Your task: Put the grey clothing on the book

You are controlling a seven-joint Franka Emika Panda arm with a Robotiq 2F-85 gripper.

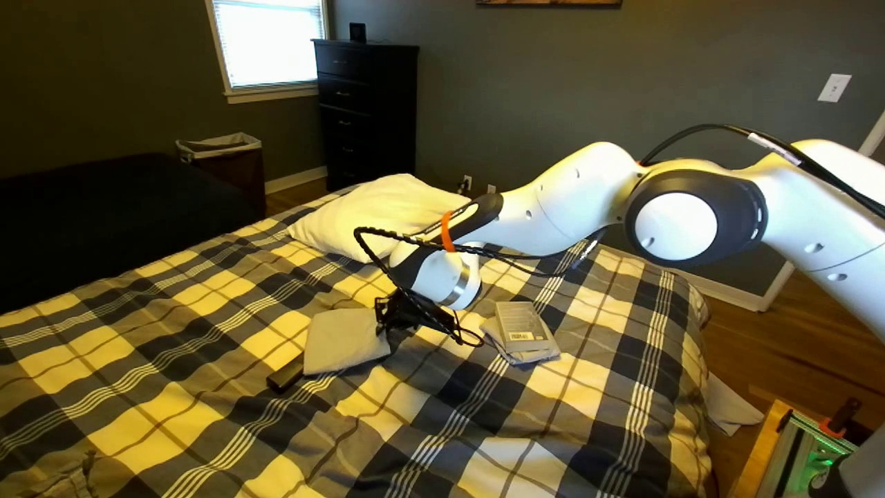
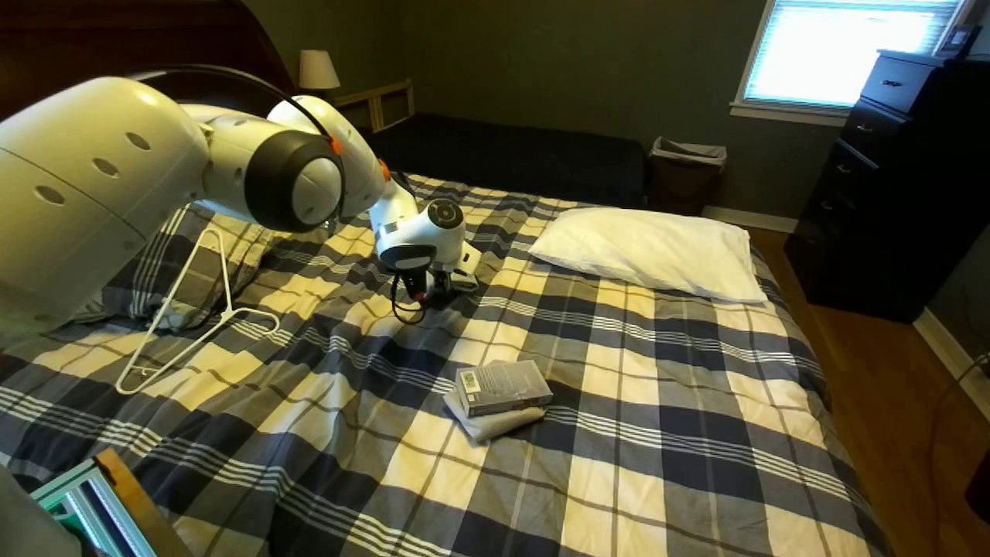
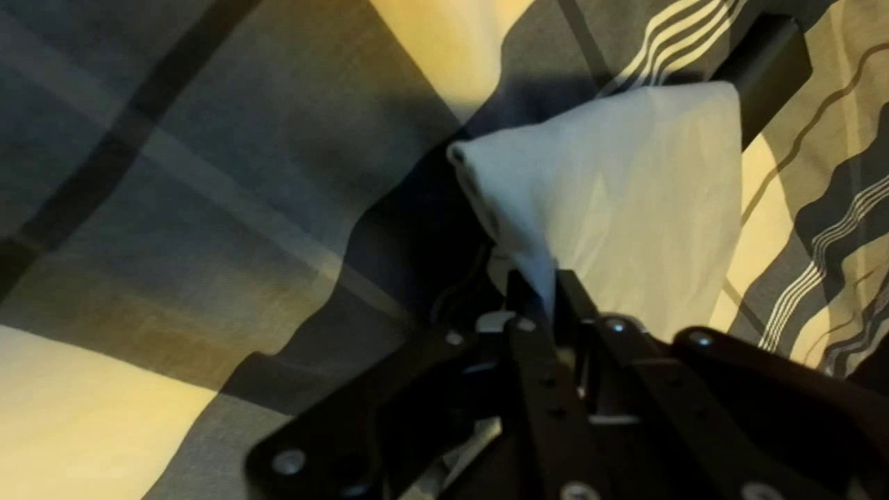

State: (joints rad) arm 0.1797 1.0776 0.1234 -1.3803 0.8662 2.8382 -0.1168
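A dark oblong object (image 3: 778, 73), its nature impossible to make out, is partly hidden by a corner of the grey clothing (image 1: 342, 342). The book (image 2: 504, 387) is seen well apart, inward from the edges of the bed (image 2: 665, 464), with a second folded cloth (image 2: 503, 423) laid beneath it. A white pillow (image 2: 650, 251) is set near the bed's edge by the dark dresser (image 2: 866, 201); a white hanger (image 2: 227, 314) is laid toward the headboard (image 2: 116, 39). The grey clothing is pale, flat and folded roughly square, placed inward from the bed's edges, and one of its edges is pinched in the gripper (image 3: 543, 288). The bed is spread with a rumpled plaid cover (image 1: 228, 415) in pale, navy and grey tones. Beyond it, a hamper (image 1: 228, 173) and a bright window (image 1: 269, 45) are seen against dark walls (image 1: 622, 83).
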